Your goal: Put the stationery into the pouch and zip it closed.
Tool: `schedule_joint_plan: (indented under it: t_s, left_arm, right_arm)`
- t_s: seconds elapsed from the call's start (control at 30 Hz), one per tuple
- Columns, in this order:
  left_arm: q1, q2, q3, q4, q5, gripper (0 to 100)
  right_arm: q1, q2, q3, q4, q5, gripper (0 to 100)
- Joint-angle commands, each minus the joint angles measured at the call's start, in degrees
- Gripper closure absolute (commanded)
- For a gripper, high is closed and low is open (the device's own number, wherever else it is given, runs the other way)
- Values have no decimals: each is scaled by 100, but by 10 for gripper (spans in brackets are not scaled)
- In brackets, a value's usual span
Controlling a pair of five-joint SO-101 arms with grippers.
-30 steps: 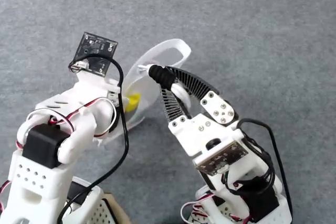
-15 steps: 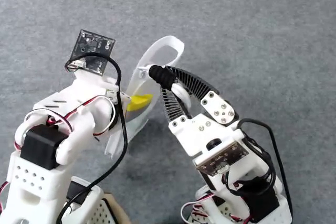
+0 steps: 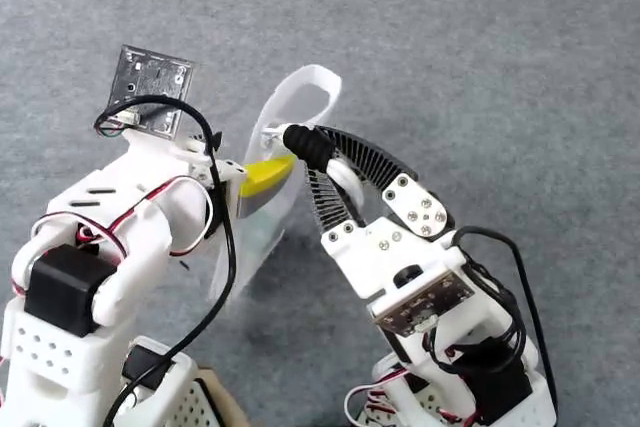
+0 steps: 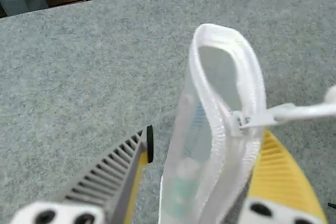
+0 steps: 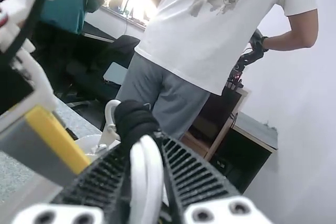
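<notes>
The left jaws are open around the clear pouch [image 3: 255,237], which hangs on edge from its zip pull near the middle of the worktop [image 3: 480,67], well clear of its far edge. We see the stationery [image 4: 184,182] inside, so packing looks done. The zip is only partly run, and the mouth past the slider gapes. To the right, the right jaws pinch the zip pull [image 4: 283,113]. Since a second ago the left jaws have opened and the left arm [image 3: 130,237] has shifted a little to the far left, narrowing the mouth, while the right arm [image 3: 400,247] kept still.
</notes>
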Motion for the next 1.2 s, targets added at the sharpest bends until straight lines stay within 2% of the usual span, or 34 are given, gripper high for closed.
schedule_joint_plan:
  t_s: [0.0, 0.4, 1.1, 1.17]
  left_arm:
    - [66, 0, -251, -141, 79, 679]
    - [338, 0, -75, -167, 79, 679]
    - [303, 0, 286, -396, 79, 680]
    - [303, 9, 286, -457, 70, 714]
  right_arm:
    - [0, -75, -277, -167, -62, 986]
    - [-9, -75, -303, -167, -62, 986]
    - [-9, -75, -303, -167, -62, 986]
    - [-9, -75, -303, -167, -62, 986]
